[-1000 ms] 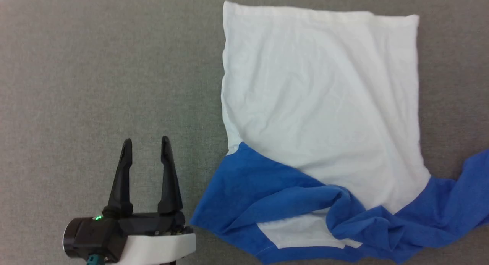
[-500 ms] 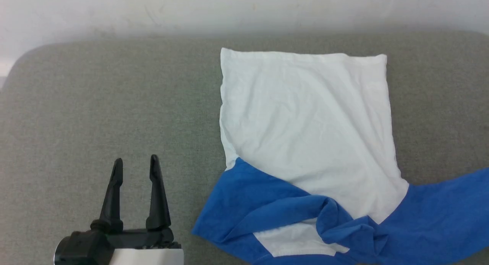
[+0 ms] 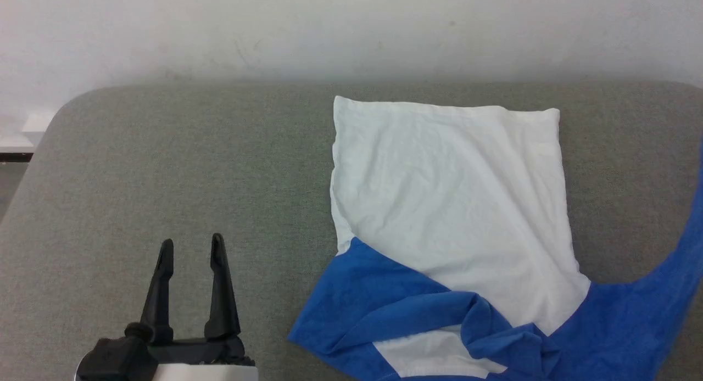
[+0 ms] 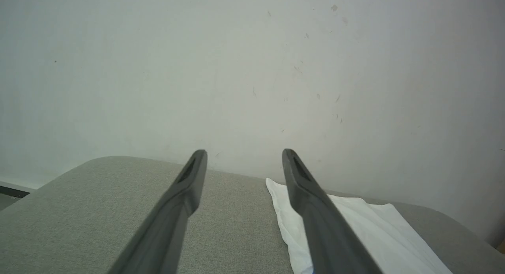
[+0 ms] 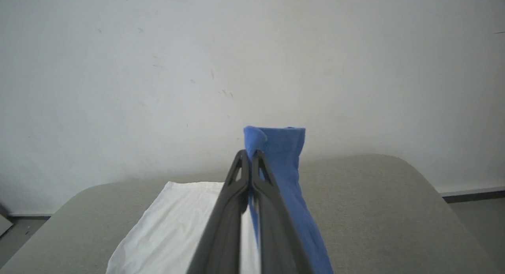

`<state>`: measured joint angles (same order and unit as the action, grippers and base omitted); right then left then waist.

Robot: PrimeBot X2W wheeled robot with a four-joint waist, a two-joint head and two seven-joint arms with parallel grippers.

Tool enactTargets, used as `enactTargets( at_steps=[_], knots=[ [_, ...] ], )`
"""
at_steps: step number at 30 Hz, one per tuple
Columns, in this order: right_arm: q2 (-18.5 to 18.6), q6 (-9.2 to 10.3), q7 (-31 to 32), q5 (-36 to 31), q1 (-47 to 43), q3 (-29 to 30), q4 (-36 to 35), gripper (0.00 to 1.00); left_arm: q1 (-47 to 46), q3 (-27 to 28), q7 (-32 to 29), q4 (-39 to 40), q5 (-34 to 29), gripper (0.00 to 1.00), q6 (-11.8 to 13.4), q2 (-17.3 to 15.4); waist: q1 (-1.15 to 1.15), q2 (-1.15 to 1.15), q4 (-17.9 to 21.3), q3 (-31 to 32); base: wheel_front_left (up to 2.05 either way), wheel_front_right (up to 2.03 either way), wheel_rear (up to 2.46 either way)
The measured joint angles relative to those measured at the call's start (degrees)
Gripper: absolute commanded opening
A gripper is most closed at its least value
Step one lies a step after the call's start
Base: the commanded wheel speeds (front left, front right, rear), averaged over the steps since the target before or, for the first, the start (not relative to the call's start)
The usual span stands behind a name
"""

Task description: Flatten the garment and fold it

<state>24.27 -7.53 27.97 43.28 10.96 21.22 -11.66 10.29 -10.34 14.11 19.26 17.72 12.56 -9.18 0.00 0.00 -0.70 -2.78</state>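
Two long dark fingers (image 3: 157, 287) of the left gripper (image 3: 191, 242) stand wide apart at the lower left of the head view. Nothing is between them, and they are above the bare weave of the grey fabric-covered table (image 3: 165, 150) with rounded corners, well apart from any cloth. To their right lies the garment (image 3: 450, 205), a soft thin shirt of white and bright royal blue cloth. Its large white panel is spread nearly flat and lightly creased on the table's right half, its far hem running along the plain white wall (image 3: 274, 29). Nearer the robot the blue part is bunched and twisted over a smaller white patch at the bottom edge. Farther right, a blue band climbs off the table and leaves the picture at its right edge. In the left wrist view the left gripper (image 4: 244, 153) points along the table (image 4: 98, 211) toward the wall (image 4: 236, 68), fingers spread and empty. A white corner of the garment (image 4: 367, 222) lies flat beyond the finger on that view's right. In the right wrist view the right gripper (image 5: 248, 153) has its fingers pressed together on the garment's (image 5: 284, 155) blue cloth. A blue fold stands just above the tips and the rest hangs down along the fingers above the table (image 5: 375, 195). The white panel lies flat to that view's left.
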Motion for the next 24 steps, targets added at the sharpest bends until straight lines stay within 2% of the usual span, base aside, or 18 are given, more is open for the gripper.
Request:
enactTargets(
  at_steps=[6,11,19,24],
  knots=[
    [-5.4,0.00,4.7,-1.7,1.7,-10.6,-5.2,0.00,0.0,-0.1,0.0,-0.3,0.6,1.00,-0.5,0.0,0.00,0.00,-1.6,0.8,0.00,0.00,0.00],
    [-10.4,0.00,5.6,-4.2,3.4,-20.6,-4.8,0.00,0.0,-0.2,0.0,-0.8,1.0,1.00,-0.9,0.0,0.00,0.00,-3.3,0.7,0.00,0.00,0.00],
    [-14.2,0.00,0.7,-7.5,4.1,-36.2,5.5,0.00,-0.7,-1.4,0.0,-1.9,1.0,1.00,-1.4,0.6,0.00,0.00,-6.6,-0.4,0.00,0.00,0.00],
    [-15.1,0.00,-2.0,-8.3,4.4,-44.1,13.9,0.00,-1.6,-2.0,0.1,-2.5,1.0,1.00,-1.9,1.4,0.00,0.00,-9.1,-1.5,0.00,0.00,0.00]
  ],
)
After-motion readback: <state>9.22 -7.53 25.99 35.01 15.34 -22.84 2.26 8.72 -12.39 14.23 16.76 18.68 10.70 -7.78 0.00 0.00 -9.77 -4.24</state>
